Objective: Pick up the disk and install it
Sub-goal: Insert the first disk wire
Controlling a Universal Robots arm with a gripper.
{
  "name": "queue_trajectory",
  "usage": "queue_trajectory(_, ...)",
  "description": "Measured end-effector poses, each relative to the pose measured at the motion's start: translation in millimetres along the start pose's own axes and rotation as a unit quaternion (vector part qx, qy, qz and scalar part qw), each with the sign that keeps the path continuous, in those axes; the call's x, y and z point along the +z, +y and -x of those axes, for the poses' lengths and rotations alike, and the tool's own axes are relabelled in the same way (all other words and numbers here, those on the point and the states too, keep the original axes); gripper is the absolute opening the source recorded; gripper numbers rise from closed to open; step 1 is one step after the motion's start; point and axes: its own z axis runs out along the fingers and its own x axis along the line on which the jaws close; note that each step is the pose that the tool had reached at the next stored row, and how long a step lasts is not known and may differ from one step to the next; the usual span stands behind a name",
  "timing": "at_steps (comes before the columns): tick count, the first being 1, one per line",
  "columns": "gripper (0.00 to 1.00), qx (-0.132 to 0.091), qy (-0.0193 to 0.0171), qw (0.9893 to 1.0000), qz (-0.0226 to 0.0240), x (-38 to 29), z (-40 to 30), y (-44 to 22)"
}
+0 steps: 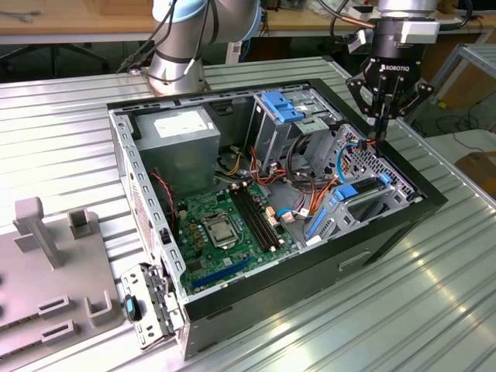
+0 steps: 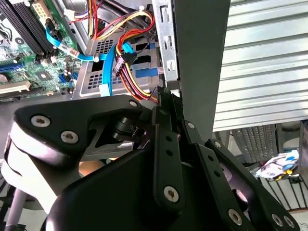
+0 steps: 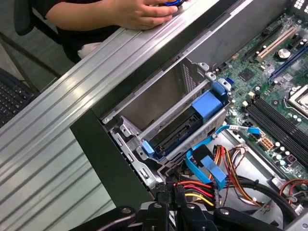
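The disk point(image 3: 179, 131) lies edge-on in a slot of the perforated metal cage point(image 3: 161, 96), and the ends of its blue bracket point(image 3: 207, 103) show at either side. In the exterior view the disk point(image 1: 369, 203) sits at the right end of the open computer case point(image 1: 256, 298). My gripper point(image 1: 380, 133) hangs point-down over that cage, close to the case's far wall. Its fingers are nearly shut with something thin between them. In both wrist views the gripper point(image 2: 166, 98) point(image 3: 168, 191) ends just beside a bundle of red, yellow and black wires point(image 3: 199, 190).
A blue flat cable point(image 3: 209, 168) curls beside the wires. The green motherboard point(image 1: 225, 225) and a grey power-supply box point(image 1: 177, 139) fill the case's left part. A person's hand point(image 3: 139, 12) rests on the ribbed table point(image 3: 53, 144). A grey fixture point(image 1: 54, 263) stands at the exterior view's left.
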Motion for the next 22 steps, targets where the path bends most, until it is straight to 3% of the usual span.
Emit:
queue_trajectory(4, 0.16, 0.012, -0.0032, 0.9999, 0.0023, -0.3, -1.7, -2.0)
queue_trajectory(8, 0.16, 0.05, -0.0162, 0.9986, 0.0121, 0.8, -2.0, -2.8)
queue_trajectory(10, 0.16, 0.057, -0.0189, 0.9981, 0.0141, 0.4, -6.2, -9.2)
queue_trajectory(13, 0.16, 0.08, -0.0269, 0.9962, 0.02, 1.5, -6.8, -10.4)
queue_trajectory(14, 0.16, 0.093, -0.0313, 0.9949, 0.0234, 1.6, -6.7, -10.5)
queue_trajectory(16, 0.16, 0.111, -0.0369, 0.9928, 0.0273, 1.6, -6.8, -10.5)
queue_trajectory(18, 0.16, 0.117, -0.0364, 0.9922, 0.0246, 1.6, -7.2, -10.8)
queue_trajectory(22, 0.16, 0.123, -0.0362, 0.9917, 0.0039, 1.6, -7.4, -11.0)
